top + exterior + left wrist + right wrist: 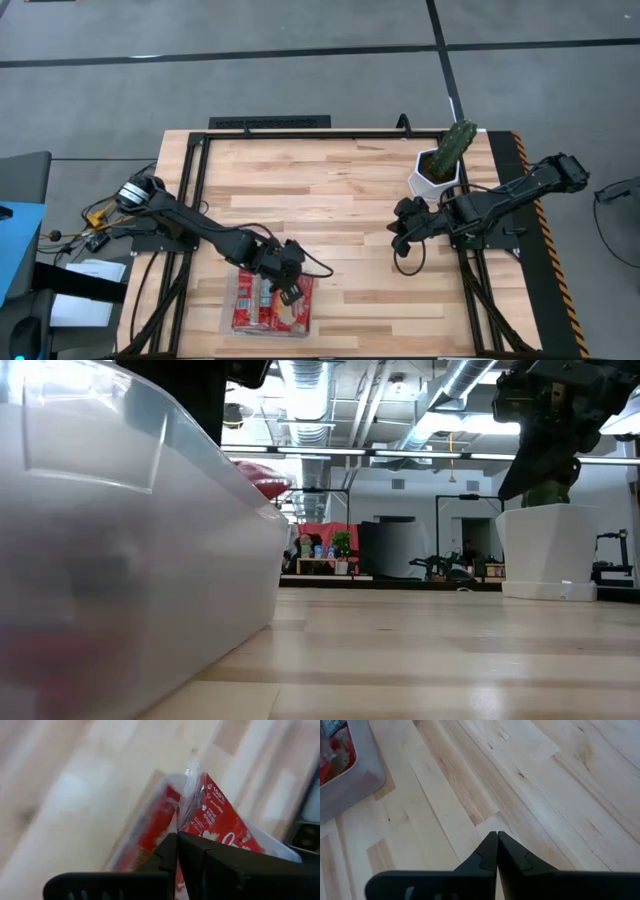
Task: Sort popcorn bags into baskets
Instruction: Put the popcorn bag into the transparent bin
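High view is showing the pale wooden plank table (330, 190) carrying a shallow clear plastic tray (228, 300) near its front edge, glossy red popcorn bags (262, 312) lying inside. Left gripper (287, 283) is hovering over the tray, jaws pressed together; one bag's print is reading "100%". Right gripper (403, 236), jaws pressed together, is hanging near a white hexagonal pot (430, 182) holding a green cactus (456, 143).

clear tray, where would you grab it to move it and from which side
Probably the tray's raised rim on a long side, from above, one finger inside the thin wall and one outside. The popcorn bags cover its floor, and the left gripper, fingers shut, is over it.
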`<control>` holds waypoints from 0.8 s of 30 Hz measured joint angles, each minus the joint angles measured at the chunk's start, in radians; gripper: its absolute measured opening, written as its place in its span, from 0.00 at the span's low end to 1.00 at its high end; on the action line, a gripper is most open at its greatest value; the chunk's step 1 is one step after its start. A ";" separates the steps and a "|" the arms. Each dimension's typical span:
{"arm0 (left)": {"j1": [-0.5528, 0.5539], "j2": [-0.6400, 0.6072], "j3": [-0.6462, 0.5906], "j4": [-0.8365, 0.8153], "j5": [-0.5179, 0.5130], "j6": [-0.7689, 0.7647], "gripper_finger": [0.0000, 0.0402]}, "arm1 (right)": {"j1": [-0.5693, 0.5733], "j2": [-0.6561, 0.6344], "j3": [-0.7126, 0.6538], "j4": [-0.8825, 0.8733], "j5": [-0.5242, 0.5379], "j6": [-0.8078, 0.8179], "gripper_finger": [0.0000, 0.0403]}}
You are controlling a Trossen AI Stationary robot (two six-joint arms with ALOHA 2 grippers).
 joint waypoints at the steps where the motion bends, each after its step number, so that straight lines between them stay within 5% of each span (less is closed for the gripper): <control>1: 0.000 -0.008 -0.018 0.031 0.013 0.001 0.00 | 0.000 0.000 0.000 0.001 0.000 0.001 0.08; 14: 0.004 -0.009 -0.056 0.049 0.022 0.023 0.02 | 0.000 0.000 0.000 0.005 0.000 0.009 0.06; 24: 0.052 -0.041 -0.056 0.028 0.142 0.040 0.38 | -0.003 -0.010 0.025 0.040 -0.001 -0.027 0.11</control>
